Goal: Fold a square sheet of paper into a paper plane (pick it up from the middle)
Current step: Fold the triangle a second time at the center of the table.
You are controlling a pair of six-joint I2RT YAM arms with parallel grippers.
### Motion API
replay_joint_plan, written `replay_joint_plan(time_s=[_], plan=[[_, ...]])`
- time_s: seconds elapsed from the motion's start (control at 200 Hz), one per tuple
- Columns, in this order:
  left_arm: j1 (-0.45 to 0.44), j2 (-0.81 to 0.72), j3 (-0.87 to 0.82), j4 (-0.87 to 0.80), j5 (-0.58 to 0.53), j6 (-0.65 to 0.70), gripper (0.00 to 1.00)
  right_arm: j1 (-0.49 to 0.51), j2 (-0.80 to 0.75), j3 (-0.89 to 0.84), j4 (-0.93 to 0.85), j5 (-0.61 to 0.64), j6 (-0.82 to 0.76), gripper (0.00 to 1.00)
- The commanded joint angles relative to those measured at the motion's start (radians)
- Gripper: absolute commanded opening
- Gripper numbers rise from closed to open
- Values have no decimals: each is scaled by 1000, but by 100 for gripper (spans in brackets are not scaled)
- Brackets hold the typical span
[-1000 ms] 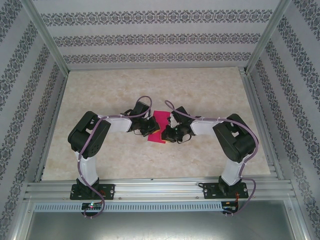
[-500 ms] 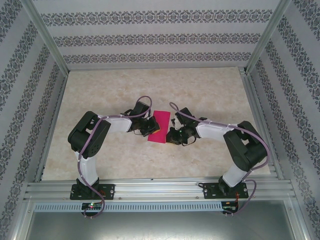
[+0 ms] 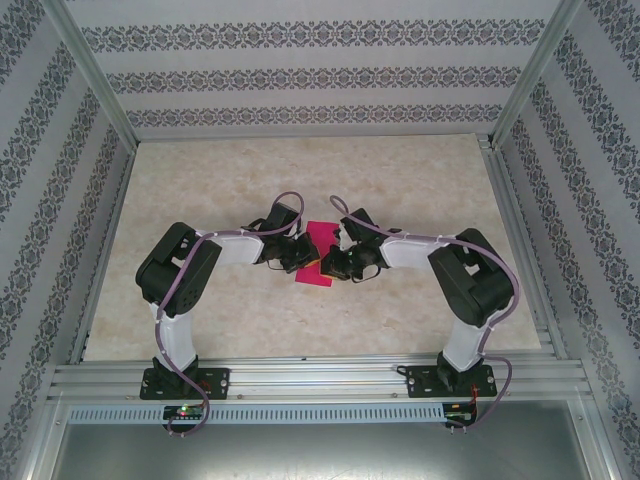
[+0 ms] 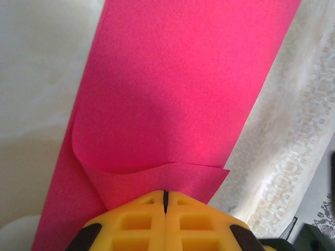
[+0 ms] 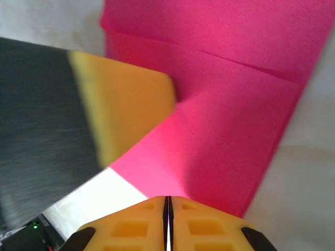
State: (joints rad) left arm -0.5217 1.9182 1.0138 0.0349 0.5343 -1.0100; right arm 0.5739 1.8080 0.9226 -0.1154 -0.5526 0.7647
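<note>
Patterned grey-and-white wallpaper walls [image 3: 300,75] are enclosing the cell on three sides, and a beige marbled table top [image 3: 420,180] is spreading across the floor of it. A ribbed aluminium rail [image 3: 320,378] is running along the near edge and carrying both bases.

The black-and-white left arm [image 3: 180,270] and right arm [image 3: 470,275] are bending inward from their bases, so that their wrists are meeting near the middle of the table.

Between them the thin magenta-pink sheet of paper [image 3: 322,238] is lying as a narrow folded strip, its far end resting flat on the table and its near end sticking out past the two wrists.

The left gripper [image 4: 165,196] is keeping its yellow fingers [image 4: 131,225] pressed together, pinching a flap of the sheet that is curling up from the near edge to the fingertips. The right gripper [image 5: 168,201] is likewise holding its yellow fingers [image 5: 209,230] together on the sheet, where a raised ridge of paper is running up into the tips. In the right wrist view a blurred black-and-yellow finger of the other gripper is touching the sheet just beside that ridge, and a straight crease is crossing the paper farther away.
</note>
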Motion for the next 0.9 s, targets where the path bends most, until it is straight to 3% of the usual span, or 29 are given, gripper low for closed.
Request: replay_joint_plan(time_s=[0.0,0.375,0.495,0.894], plan=[[6,34,-12,-70,-30,13,0,5,30,-18,-12,-16,-5,12],[9,36,14,-93,-47,38,0,2,62,-88,-25,8,-34,7],[16,39,31,-91,-49,48,1,1,74,-91,-42,24,-50,1],[123,60,81,-123,-27,115,4,-3,94,-93,-63,24,-65,0]])
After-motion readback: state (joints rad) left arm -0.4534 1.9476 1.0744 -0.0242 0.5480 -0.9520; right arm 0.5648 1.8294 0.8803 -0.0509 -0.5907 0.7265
